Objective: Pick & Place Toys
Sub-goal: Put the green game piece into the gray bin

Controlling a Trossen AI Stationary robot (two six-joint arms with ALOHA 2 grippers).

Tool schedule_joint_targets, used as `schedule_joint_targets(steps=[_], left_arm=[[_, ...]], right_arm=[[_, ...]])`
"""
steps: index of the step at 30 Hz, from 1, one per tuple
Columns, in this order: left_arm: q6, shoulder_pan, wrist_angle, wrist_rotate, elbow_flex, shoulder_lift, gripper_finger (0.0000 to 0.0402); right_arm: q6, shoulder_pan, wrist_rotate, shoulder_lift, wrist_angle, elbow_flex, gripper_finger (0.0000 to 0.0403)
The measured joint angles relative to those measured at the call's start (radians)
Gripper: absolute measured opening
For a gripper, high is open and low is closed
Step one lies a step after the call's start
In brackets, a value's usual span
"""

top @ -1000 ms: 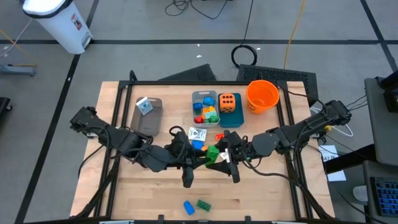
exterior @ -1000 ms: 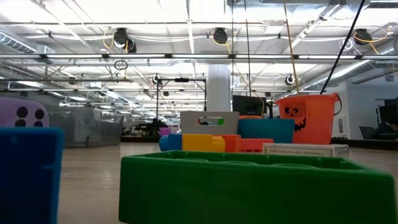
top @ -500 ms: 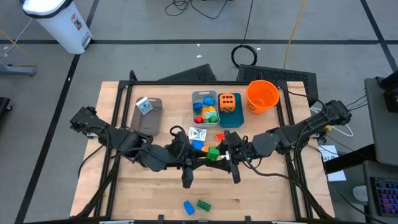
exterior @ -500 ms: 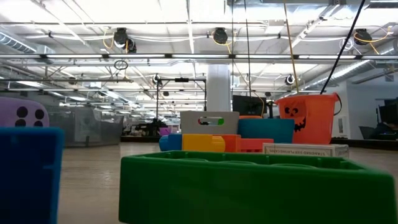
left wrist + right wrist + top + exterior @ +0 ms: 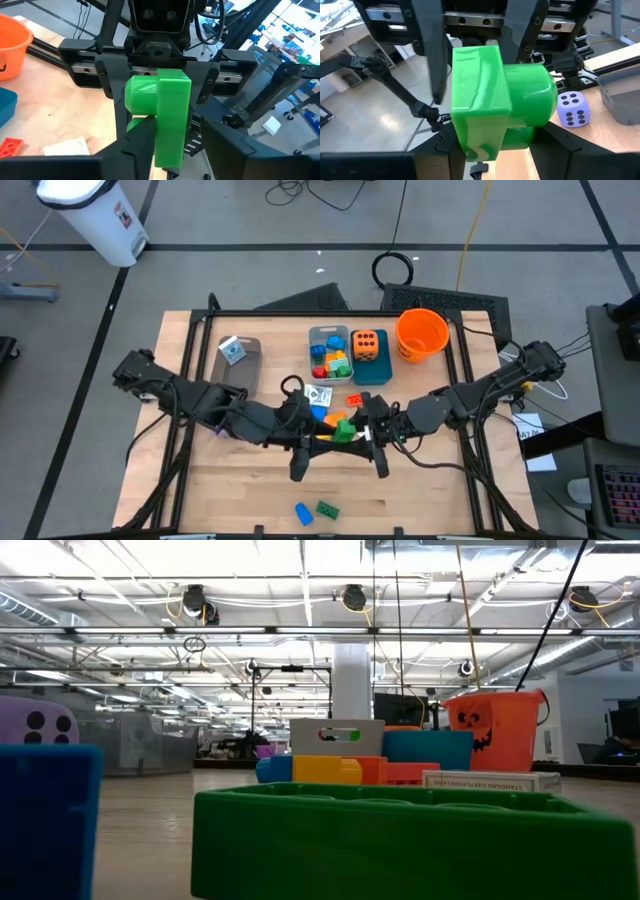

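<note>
Wooden tabletop [image 5: 250,485] carried the whole scene, with a grey concrete floor around it. At the table's middle a green brick [image 5: 345,427] was held up between the 2 grippers, which faced each other. The left gripper [image 5: 318,438] and the right gripper [image 5: 358,434] met at it; in the right wrist view the brick [image 5: 495,102] sat in the right arm's own fingers with the opposing fingers [image 5: 427,50] opening off its sides, so only the right was clenched on it. Just beside it lay a blue brick [image 5: 318,413], a red brick [image 5: 353,399] and a white packet [image 5: 317,395]. A purple die [image 5: 573,111] rested on the wood nearby. Farther back stood a grey bin [image 5: 329,353] of bricks, a teal bin [image 5: 381,371] with an orange die [image 5: 367,344], and an orange bucket [image 5: 421,333]. Near the front edge lay 2 more bricks [image 5: 315,511].
</note>
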Motion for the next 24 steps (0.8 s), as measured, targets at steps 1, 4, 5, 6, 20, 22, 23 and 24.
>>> schedule_joint_targets(steps=[1, 4, 5, 6, 20, 22, 23, 24], left_arm=[[0.008, 0.003, -0.001, 0.004, 0.000, -0.004, 0.0179], [0.053, 0.013, -0.006, 0.006, 0.000, -0.013, 0.0205], [0.064, 0.017, -0.009, 0.005, 0.000, -0.019, 0.0211], [0.075, 0.018, -0.015, 0.007, 0.000, -0.028, 0.0215], [0.157, 0.058, -0.272, -0.086, 0.000, -0.234, 0.0193], [0.161, 0.057, -0.318, -0.121, 0.000, -0.274, 0.0188], [0.166, 0.056, -0.345, -0.135, 0.000, -0.292, 0.0185], [0.172, 0.056, -0.359, -0.143, 0.000, -0.307, 0.0183]], right_arm=[[0.000, 0.000, 0.006, 0.000, -0.001, 0.000, 0.0167], [-0.001, -0.002, 0.013, 0.000, 0.008, 0.000, 0.0171], [-0.003, -0.002, 0.017, -0.001, 0.007, 0.000, 0.0171], [-0.005, -0.005, 0.019, -0.001, 0.008, 0.000, 0.0171], [-0.042, -0.115, 0.007, -0.086, -0.025, 0.001, 0.0168], [-0.044, -0.151, 0.004, -0.099, -0.040, 0.001, 0.0168], [-0.045, -0.174, 0.004, -0.102, -0.037, 0.001, 0.0168], [-0.045, -0.197, 0.000, -0.105, -0.037, 0.001, 0.0168]])
